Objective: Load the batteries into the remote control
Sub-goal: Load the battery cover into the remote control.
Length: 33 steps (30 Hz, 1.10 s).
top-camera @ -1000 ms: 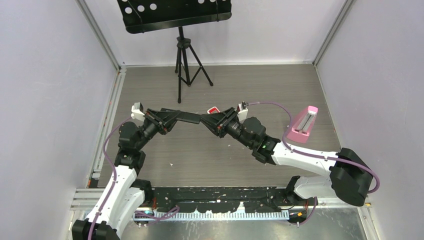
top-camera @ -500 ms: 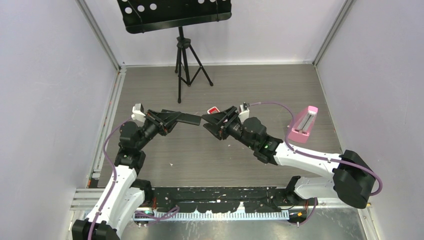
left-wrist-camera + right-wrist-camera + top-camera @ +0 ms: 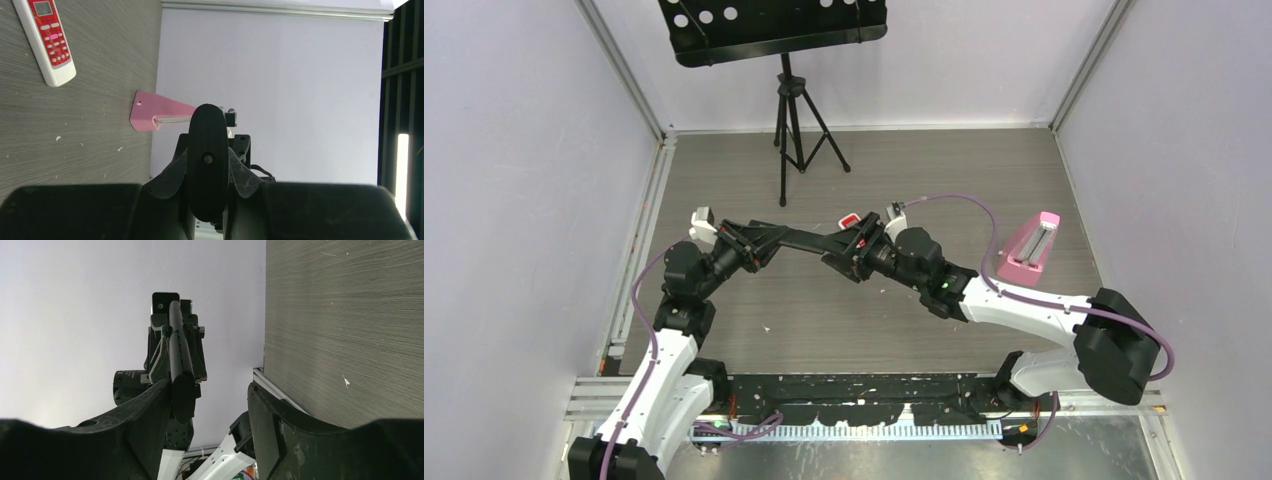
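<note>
Overhead, the left gripper point(image 3: 767, 238) is clamping a slim black remote point(image 3: 809, 240), its long axis pointing rightward into the right gripper point(image 3: 842, 250). The right wrist view is showing that gripper's fingers point(image 3: 145, 415) spread wide, with the remote's rounded end beside one. The left wrist view alone is showing the buttons of a red-and-white remote point(image 3: 46, 37) lying on the wood-grain table point(image 3: 75, 125).

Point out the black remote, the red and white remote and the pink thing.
black remote point(image 3: 207, 135): left wrist view, its broad face
red and white remote point(image 3: 47, 37): left wrist view, red button panel
pink wedge point(image 3: 1029, 252): top external view, sloped face
</note>
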Each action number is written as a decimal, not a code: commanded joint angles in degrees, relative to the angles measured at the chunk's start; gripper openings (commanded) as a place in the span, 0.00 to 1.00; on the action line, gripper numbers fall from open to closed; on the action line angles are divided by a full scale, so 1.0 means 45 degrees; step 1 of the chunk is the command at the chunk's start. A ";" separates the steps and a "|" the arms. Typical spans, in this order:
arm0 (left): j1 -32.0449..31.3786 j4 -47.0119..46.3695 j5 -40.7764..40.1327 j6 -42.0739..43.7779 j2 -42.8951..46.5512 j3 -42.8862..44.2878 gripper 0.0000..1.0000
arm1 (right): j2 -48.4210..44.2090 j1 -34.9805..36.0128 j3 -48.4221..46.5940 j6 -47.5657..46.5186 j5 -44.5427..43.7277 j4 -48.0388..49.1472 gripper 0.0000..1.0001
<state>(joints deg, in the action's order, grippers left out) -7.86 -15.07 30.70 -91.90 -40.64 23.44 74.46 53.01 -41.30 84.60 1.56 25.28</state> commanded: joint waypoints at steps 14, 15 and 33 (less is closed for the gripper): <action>-0.0031 -0.1262 0.0917 0.0037 0.0363 0.1016 0.00 | 0.0672 -0.0038 0.0195 0.0729 -0.0211 0.0999 0.29; -0.0031 -0.1500 0.0977 -0.0051 0.0360 0.1018 0.00 | 0.0853 -0.0032 0.0110 0.0321 0.0082 0.1616 0.29; -0.0031 -0.3272 0.3760 0.0700 0.0433 0.1412 0.00 | 0.3305 0.0514 -0.1376 -0.1388 0.1509 0.4122 0.21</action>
<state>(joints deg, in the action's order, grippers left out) -5.32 -20.10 31.53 -88.07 -40.58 25.30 85.65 52.95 -43.81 82.35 4.69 48.66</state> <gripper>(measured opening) 0.198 0.258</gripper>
